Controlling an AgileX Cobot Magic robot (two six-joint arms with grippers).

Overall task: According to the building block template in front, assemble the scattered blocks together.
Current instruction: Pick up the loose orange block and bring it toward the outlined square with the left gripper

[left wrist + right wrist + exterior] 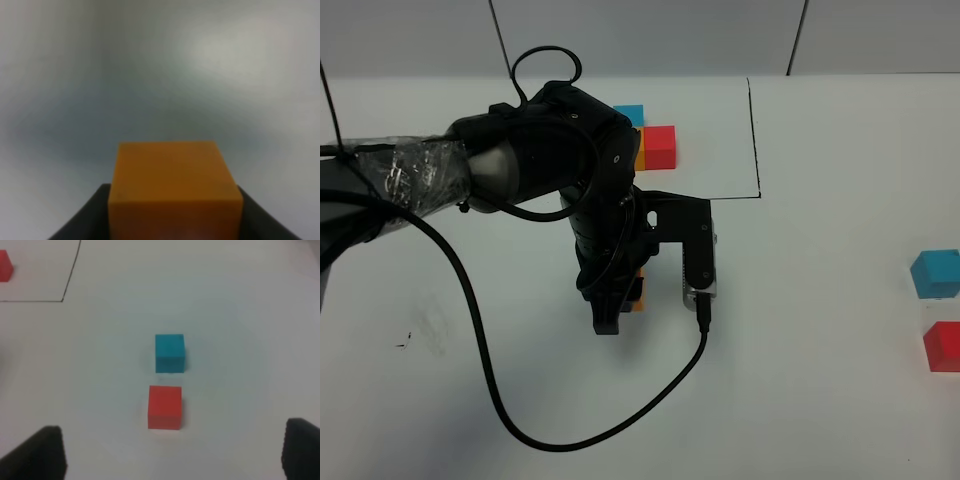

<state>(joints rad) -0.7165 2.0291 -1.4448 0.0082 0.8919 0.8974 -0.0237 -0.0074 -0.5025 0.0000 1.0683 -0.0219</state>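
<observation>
The template is a blue (629,114), orange (640,156) and red (660,146) cube trio at the back, inside a thin black outline (754,140); my left arm hides part of it. My left gripper (623,305) is shut on the loose orange cube (638,290) at the table's middle; the left wrist view shows that cube (172,190) between the dark fingers (85,220). The loose sky blue cube (934,274) and red cube (942,346) lie at the far right, apart. My right gripper (170,455) is open, just short of the red cube (165,407), with the blue cube (169,353) beyond it.
A black cable (520,420) loops from the left arm over the front of the white table (820,400). The outline's corner (64,300) and the template's red cube (4,265) show in the right wrist view.
</observation>
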